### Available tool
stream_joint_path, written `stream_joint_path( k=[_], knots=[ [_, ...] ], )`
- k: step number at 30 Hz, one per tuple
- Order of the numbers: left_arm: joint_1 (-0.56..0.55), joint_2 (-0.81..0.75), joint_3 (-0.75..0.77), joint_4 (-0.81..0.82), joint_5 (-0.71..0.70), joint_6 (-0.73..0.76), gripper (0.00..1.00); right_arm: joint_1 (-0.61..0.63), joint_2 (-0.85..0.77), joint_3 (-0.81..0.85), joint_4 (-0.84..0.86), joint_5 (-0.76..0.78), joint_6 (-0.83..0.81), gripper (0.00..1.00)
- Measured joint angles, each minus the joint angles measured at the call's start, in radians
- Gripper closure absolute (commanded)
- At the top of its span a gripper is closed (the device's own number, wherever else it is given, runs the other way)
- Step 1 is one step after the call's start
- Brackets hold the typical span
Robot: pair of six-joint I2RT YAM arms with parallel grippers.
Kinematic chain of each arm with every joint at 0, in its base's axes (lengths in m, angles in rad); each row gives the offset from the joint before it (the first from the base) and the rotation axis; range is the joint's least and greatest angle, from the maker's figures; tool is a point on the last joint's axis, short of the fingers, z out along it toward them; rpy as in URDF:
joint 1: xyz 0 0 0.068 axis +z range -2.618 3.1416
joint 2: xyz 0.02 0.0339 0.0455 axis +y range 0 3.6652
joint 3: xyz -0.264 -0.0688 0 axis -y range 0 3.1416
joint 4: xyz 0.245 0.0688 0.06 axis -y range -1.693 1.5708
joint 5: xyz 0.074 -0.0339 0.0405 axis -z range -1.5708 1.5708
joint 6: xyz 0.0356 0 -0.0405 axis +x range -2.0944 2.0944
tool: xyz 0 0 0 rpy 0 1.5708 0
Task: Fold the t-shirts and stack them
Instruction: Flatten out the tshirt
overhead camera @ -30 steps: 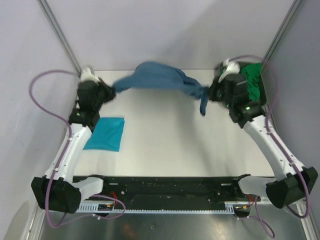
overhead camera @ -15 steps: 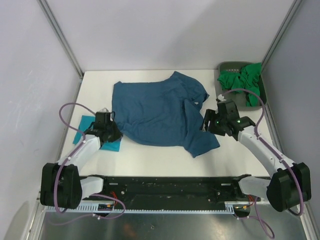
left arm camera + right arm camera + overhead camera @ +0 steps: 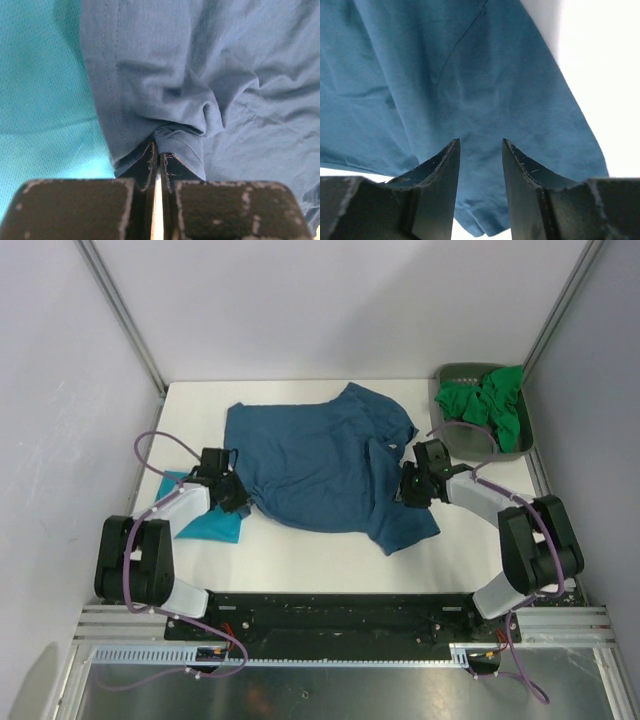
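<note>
**DESK:** What does the overhead picture give us?

**PHOTO:** A steel-blue t-shirt (image 3: 320, 465) lies spread and wrinkled, unfolded, across the middle of the white counter (image 3: 300, 555). The left tool (image 3: 232, 495) sits at its left edge and the right tool (image 3: 407, 485) at its right edge. A turquoise t-shirt (image 3: 205, 522) lies as a neat flat rectangle by the left edge, partly under the left arm. Green t-shirts (image 3: 488, 405) are heaped in a dark tray (image 3: 448, 375) at the far right corner.

**DESK:** Are both tools gripping?

**PHOTO:** From above you can't tell, because the arms hide the fingertips. The wrist cameras settle it. On the left, the fingers are pinched nearly together on a bunched fold of the blue shirt's stitched hem, with turquoise cloth just beside it. On the right, the fingers stand well apart with nothing between them. Blue cloth lies flat beneath them, and bare counter shows past its edge.

**DESK:** Why the difference?

**PHOTO:** My reading is that opposite edges are the natural places to hold a shirt this wide, since two holds can draw it flat. The released right side suggests its edge is already set down. The left pinch looks like a hold for tugging out wrinkles or starting a fold.

**DESK:** And the turquoise one off to the side?

**PHOTO:** Probably the base of the stack, kept out of the folding area. The wrist views can't show that layout, or the green pile waiting its turn.
</note>
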Motion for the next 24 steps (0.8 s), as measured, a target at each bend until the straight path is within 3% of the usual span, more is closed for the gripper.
stream_joint_path(
  k=[11, 24],
  knots=[
    [0.05, 0.043, -0.007, 0.002, -0.101, -0.029, 0.99, 0.032, 0.003, -0.109, 0.093, 0.058, 0.095, 0.6],
    [0.211, -0.079, -0.09, -0.058, -0.158, -0.052, 0.98, 0.164, -0.06, -0.22, 0.217, 0.124, 0.269, 0.66]
  ],
)
